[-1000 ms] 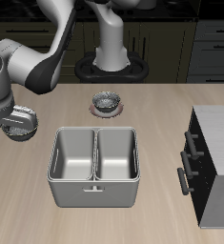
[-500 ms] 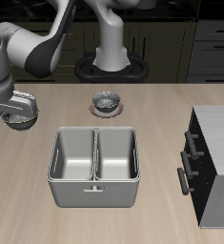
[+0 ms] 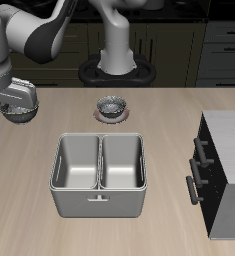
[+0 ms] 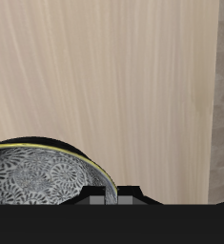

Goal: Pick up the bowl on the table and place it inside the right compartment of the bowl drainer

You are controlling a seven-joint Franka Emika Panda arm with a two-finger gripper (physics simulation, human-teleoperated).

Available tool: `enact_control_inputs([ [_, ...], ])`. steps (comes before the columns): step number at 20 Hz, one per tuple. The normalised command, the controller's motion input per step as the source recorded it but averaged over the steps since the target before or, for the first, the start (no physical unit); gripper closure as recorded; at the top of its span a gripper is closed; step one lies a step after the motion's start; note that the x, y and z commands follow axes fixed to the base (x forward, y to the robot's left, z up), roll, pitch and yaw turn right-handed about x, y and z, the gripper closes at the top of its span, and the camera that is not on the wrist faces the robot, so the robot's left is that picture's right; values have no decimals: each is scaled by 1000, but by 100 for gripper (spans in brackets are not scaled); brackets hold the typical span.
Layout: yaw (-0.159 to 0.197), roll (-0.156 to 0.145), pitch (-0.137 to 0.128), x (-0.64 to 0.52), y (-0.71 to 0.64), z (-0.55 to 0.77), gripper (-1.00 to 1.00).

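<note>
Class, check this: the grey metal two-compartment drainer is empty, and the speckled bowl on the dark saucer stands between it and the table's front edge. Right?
No: the exterior view shows the speckled bowl on the dark saucer standing behind the grey metal drainer, farther back; the drainer is empty.

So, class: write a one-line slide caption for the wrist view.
Speckled bowl held at the pincer above bare wooden table.

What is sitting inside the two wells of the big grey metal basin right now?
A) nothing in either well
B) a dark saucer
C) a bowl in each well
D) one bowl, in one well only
A: both wells of the grey brushed-metal bowl drainer show only bare metal floor; the speckled bowl is at the gripper, off to the drainer's side.
</note>
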Motion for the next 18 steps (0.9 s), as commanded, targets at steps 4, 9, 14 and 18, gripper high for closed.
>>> enact_control_inputs([
  [4,-6,8,-50,-150,30,302,100],
  [9,11,5,-27,6,77,160,100],
  [14,-3,43,-18,63,173,49,100],
  [18,-30,45,-44,90,188,108,100],
])
